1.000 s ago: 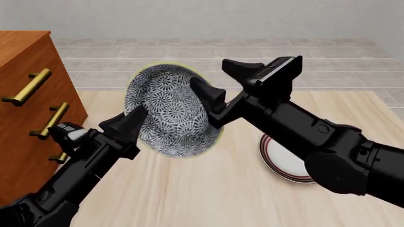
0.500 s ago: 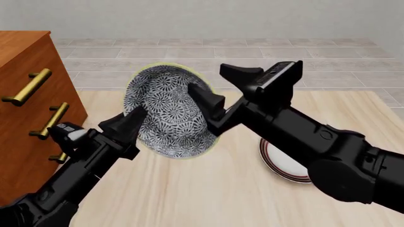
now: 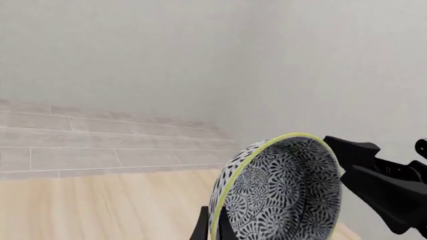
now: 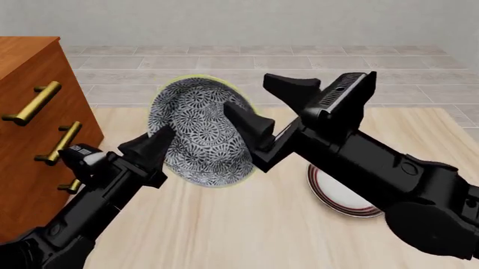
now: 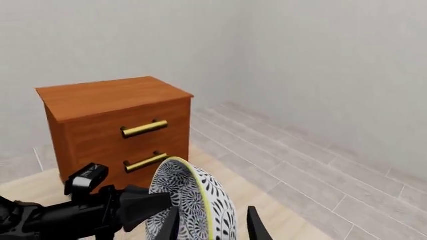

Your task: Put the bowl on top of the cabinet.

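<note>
End effector on the left arm [image 4: 153,147] is being pinched onto the near-left wall of the bowl [image 4: 201,131], so the bowl is being carried tipped on edge, clear of the bench [image 4: 247,224], its pale rim turned toward the near side. At nine o'clock the cabinet [image 4: 33,123] is standing with its top well above the bowl's present height, so a lift is being called for, by judgement, before any sideways travel past its near corner. Open air is being left at twelve o'clock. The right end effector [image 4: 270,109] is being held spread, one finger resting by the bowl's three-o'clock side. At four o'clock the plate [image 4: 337,199] is lying flat, partly hidden.
</note>
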Tool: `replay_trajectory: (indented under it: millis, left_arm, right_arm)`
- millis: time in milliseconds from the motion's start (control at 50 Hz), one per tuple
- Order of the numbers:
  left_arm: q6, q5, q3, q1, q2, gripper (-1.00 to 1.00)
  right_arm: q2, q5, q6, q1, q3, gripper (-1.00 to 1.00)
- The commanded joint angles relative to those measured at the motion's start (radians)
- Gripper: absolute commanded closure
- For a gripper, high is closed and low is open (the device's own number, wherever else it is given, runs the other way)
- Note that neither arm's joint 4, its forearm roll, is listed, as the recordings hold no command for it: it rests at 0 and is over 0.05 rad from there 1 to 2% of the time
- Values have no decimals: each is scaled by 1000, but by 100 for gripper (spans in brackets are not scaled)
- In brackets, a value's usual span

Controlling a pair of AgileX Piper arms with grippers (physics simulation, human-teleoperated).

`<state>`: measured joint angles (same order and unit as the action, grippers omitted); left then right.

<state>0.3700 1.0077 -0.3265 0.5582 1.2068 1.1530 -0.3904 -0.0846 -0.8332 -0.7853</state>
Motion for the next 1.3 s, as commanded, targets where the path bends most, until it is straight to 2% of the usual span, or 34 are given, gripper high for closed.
replay_trajectory:
  millis: [20, 620, 680, 720, 880, 1060, 1220, 1300]
  left_arm:
    - [-3, 1, -10, -9, 5, 100]
    - [-26, -20, -20, -6, 8, 100]
    - [-28, -32, -25, 0, 2, 100]
    - [-43, -54, -36, 7, -8, 100]
    - [-57, -65, -44, 1, -4, 100]
    - [-54, -88, -61, -13, -17, 100]
    - [-53, -113, -75, -13, -16, 100]
    - [-64, -189, -105, -12, -48, 100]
  right_arm:
    - [-47, 18, -14, -11, 3, -100]
    - [-159, 44, -48, 13, -2, -100]
    - [-191, 42, -66, 10, 4, -100]
    - [-216, 49, -52, 12, 5, -100]
    - [-262, 61, -67, 6, 10, -100]
    - [-298, 34, -89, 0, 33, -100]
    - [-342, 8, -80, 4, 60, -100]
    - [-361, -12, -87, 5, 78, -100]
